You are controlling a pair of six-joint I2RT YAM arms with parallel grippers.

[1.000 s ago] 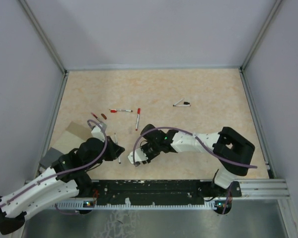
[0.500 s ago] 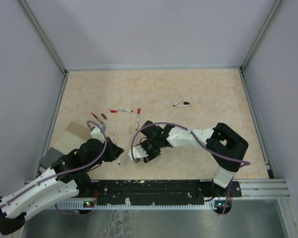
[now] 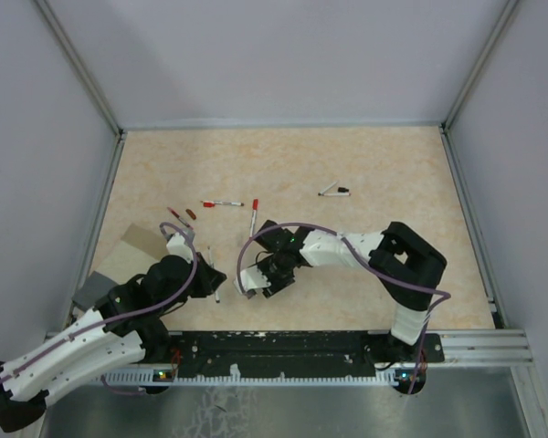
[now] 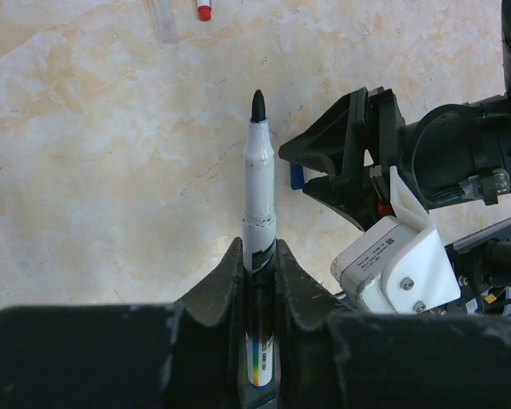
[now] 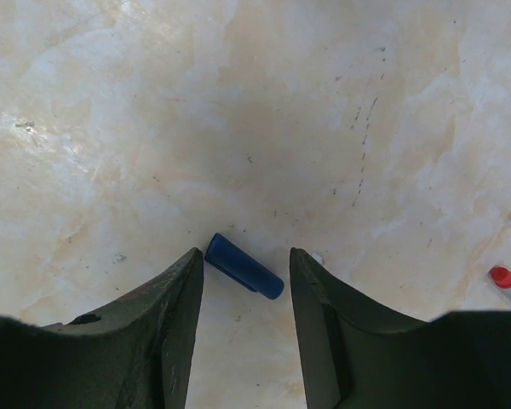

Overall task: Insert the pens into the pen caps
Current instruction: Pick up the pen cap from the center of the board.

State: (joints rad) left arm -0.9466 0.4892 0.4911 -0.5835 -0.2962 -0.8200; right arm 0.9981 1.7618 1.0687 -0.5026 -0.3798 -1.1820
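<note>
L jaws clenched on a slim white-barrelled pen (image 4: 258, 196), its bare black conical tip pointing fwd over the surface (image 5: 324, 102). R jaws spread, straddling a short dark-blue cylindrical cap (image 5: 244, 265) that lies flat on the glossy beige marbled top, prob. not touching it. Farther out lie red-ended pens (image 3: 253, 219) and a black-ended pen (image 3: 334, 191).

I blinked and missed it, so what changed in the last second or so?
The right arm drew its elbow in leftward, nudging the right hand slightly farther from the near edge. That hand now stands open astride a blue cap lying on the table. The left hand stayed put, gripping the black-tipped pen. The other pens on the table have not moved.
</note>
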